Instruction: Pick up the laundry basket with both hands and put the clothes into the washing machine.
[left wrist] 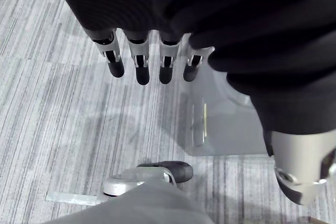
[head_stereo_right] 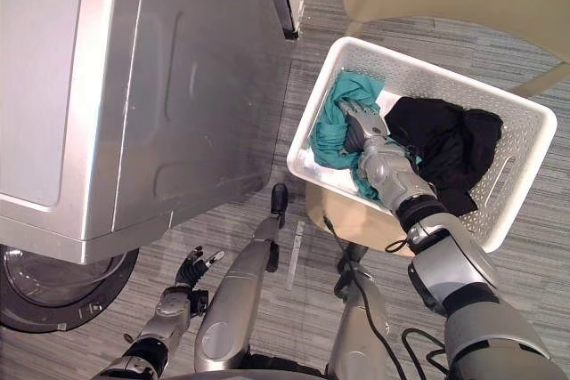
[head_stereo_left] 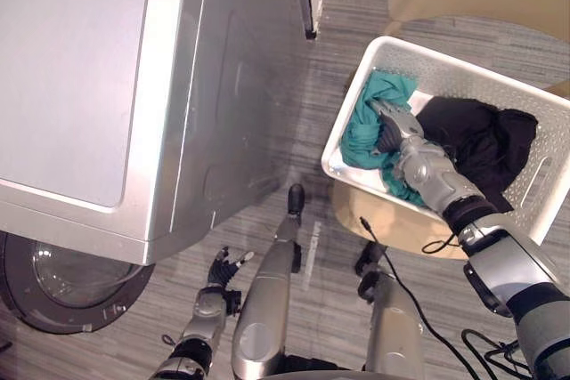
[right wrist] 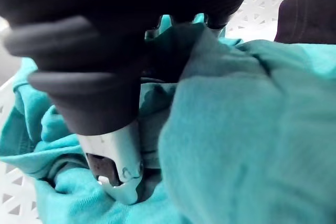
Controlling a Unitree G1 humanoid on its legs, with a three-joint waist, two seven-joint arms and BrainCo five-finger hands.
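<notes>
Basket [head_stereo_left: 481,73] (white perforated plastic) sits on tan stool [head_stereo_left: 405,229], to the R of the washing machine [head_stereo_left: 80,68], floor gap between them; not lifted. Contents: teal garment [head_stereo_left: 356,138] at the end nearer the machine, black garment [head_stereo_left: 485,140] beside it, the two touching. R hand [head_stereo_left: 392,131] is down in the basket, pressed into the teal garment. R wrist view shows cloth bunched all round it, so can't tell whether it has closed on the fabric or only rests there. L hand [head_stereo_left: 219,270] hangs low over the floor nr the machine's front corner, released, holding nothing, well apart from the basket. Round glass door [head_stereo_left: 62,287] at the machine front looks swung open (my reading; drum opening itself not visible). Two-hand lift not yet done. Handling est.: basket = stiff and light w/ only 2 items in it, smooth rim prob. slippery. Best hold = cut-out handle slot [head_stereo_left: 534,182] in each end wall, one hand per end, so the load stays level. Only the slot at the end away from the machine can be made out. Clothes = soft, limp, light, not fragile. They will drape and trail, and may catch on the rim or door edge. Take a bunch mid-cloth w/ a full grasp, not by an edge. Black item may drag out along w/ the teal if the two are tangled.
</notes>
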